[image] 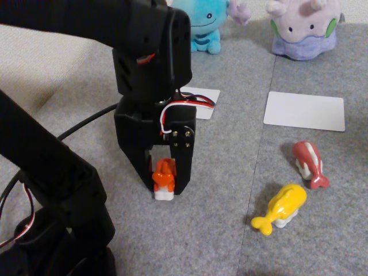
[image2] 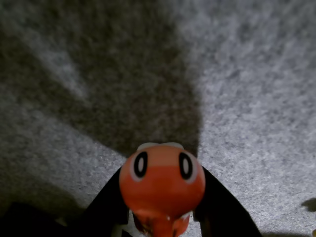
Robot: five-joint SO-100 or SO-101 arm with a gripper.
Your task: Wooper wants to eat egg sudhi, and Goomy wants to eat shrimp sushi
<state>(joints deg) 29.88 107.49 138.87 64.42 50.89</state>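
1. The tool (image: 165,183) is clamped on the orange shrimp sushi (image: 164,178) over grey carpet (image: 230,230).
2. Wooper (image: 207,23) and Goomy (image: 302,29) sit at the far edge (white cards (image: 305,111) before them).
3. The yellow egg sushi (image: 282,208) lies near the right edge.

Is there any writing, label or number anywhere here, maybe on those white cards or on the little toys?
No readable text anywhere.
The right white card looks blank.
The left white card, half hidden behind the arm, shows no print.
The orange sushi toy between the gripper fingers has painted eyes, no letters.
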